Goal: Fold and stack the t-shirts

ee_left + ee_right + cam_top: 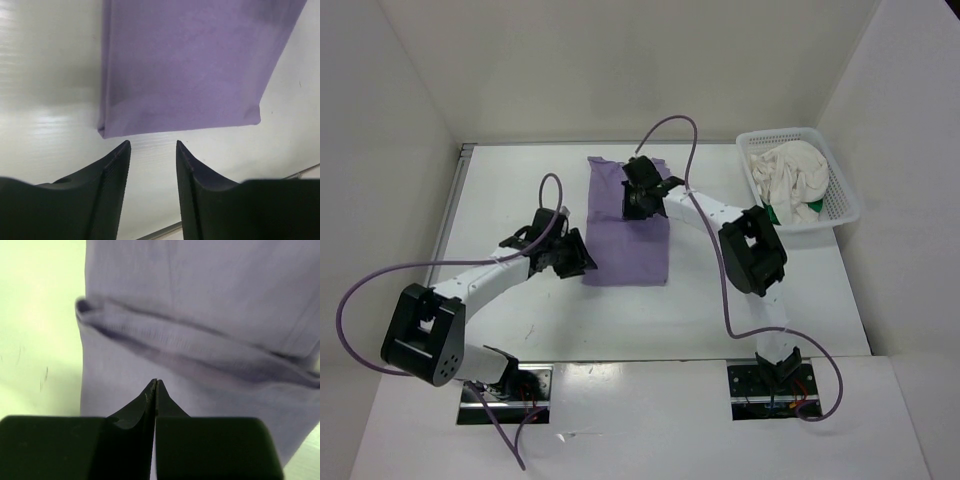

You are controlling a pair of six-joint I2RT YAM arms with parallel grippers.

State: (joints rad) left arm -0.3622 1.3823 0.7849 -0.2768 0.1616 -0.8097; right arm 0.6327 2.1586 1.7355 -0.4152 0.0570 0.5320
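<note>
folded: lavender t-shirt (623, 245), strip only
pending: cream t-shirt (788, 175), green t-shirt (774, 214), in basket (775, 132)
left end effector (152, 145): jaws apart, empty
right end effector (155, 383): closed, nothing gripped

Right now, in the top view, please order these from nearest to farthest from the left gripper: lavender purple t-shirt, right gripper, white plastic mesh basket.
1. Lavender purple t-shirt, just right of the left gripper.
2. Right gripper, over the shirt's far half.
3. White plastic mesh basket, far right corner.
</note>
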